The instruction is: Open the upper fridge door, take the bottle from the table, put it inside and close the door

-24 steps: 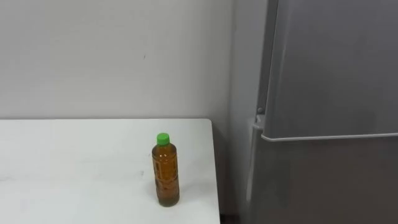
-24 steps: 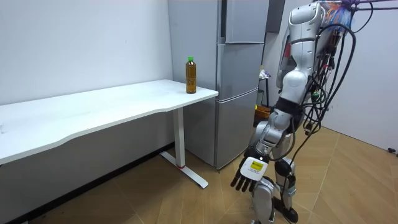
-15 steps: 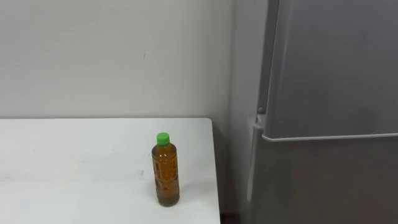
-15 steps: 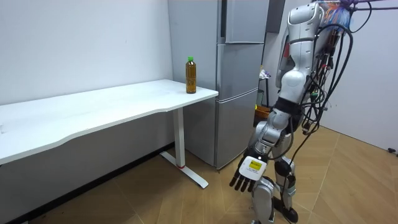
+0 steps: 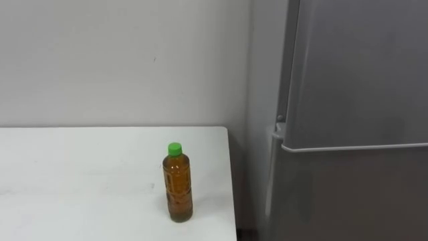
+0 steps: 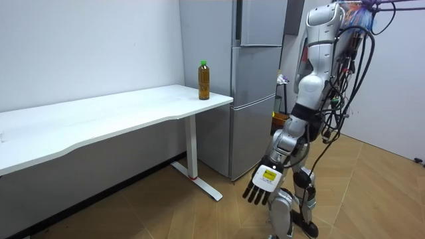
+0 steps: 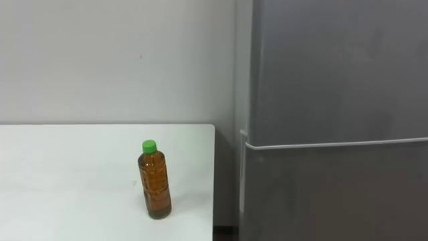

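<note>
An amber bottle (image 5: 178, 186) with a green cap stands upright near the right end of the white table (image 5: 73, 174), not far from its front edge. Right of the table is the grey fridge (image 5: 361, 73), both doors closed, with the seam between upper and lower door at about mid-height. In the room view the bottle (image 6: 204, 81) sits on the table corner beside the fridge (image 6: 255, 73). I stand a couple of steps from the fridge, facing it. My left hand (image 6: 261, 184) hangs low beside my leg, open, holding nothing.
A white wall runs behind the table (image 6: 99, 118) and fridge. The table rests on a white leg (image 6: 193, 149) near the fridge. Wooden floor (image 6: 199, 216) lies between me and the table.
My left hand has swung slightly toward the room view's left. The bottle and fridge have not moved.
</note>
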Controlling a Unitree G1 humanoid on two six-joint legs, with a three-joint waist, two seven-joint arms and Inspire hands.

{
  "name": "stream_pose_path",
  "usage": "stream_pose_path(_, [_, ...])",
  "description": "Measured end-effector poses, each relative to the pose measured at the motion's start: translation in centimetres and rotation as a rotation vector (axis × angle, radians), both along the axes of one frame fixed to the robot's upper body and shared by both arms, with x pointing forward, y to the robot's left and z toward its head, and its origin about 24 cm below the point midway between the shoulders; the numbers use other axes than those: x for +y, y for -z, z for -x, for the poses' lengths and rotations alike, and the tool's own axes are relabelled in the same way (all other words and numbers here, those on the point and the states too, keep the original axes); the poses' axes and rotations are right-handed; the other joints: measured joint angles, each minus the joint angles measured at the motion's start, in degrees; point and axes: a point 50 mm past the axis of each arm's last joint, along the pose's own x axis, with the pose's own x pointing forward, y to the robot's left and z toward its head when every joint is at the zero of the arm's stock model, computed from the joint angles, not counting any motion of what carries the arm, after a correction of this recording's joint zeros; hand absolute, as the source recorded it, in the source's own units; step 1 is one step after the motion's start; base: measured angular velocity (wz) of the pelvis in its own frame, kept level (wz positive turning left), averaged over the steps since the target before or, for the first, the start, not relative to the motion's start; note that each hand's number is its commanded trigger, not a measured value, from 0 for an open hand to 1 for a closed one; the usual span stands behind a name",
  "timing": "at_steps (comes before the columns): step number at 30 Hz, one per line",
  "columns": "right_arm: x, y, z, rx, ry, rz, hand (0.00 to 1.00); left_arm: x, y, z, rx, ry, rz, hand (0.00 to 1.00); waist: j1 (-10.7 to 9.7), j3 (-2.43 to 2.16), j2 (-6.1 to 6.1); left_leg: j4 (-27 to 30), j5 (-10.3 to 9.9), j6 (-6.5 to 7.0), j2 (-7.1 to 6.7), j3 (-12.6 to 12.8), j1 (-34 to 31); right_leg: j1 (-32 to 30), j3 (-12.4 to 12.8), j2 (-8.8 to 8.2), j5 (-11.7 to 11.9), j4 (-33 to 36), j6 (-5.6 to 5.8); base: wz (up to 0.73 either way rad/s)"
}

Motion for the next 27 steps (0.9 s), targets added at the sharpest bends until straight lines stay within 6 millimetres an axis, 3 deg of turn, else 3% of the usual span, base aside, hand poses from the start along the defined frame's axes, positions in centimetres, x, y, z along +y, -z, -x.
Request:
stream_pose_path(9, [-0.1,0.0,0.0,-0.005,0.006,0.004,0.00,-0.2,0.0,-0.2,0.002,-0.019,-0.025,0.00,-0.1,-0.04,0.41,0.1,0.0,0.00,0.07,0.0,0.2,0.1,0.1,0.00,0.0,0.5,0.01,0.00])
stream_pose_path(16, [-0.3,-0.1,-0.3,-0.020,-0.042,0.024,0.00,0.3,-0.2,-2.1,-0.042,-0.036,-0.084,0.00,-0.1,-0.13,1.30,0.4,0.0,0.00,0.20,0.0,0.2,0.2,0.2,0.03,0.1,1.0,-0.06,0.00])
stream_pose_path(22, [-0.9,-0.3,-0.5,-0.026,-0.049,0.041,0.00,2.9,-3.2,-8.7,-0.331,-0.079,-0.252,0.00,0.1,0.28,2.08,0.5,0.0,0.04,0.28,-0.1,0.2,0.2,0.6,0.06,0.1,1.5,-0.12,-0.01])
stream_pose_path(27, [-1.1,-0.4,-0.6,-0.045,-0.052,0.058,0.00,4.3,-7.5,-14.5,-0.617,-0.122,-0.370,0.00,-0.1,0.17,2.75,0.4,0.1,0.05,0.25,0.3,0.3,-0.2,1.1,0.12,0.1,1.4,-0.12,-0.03])
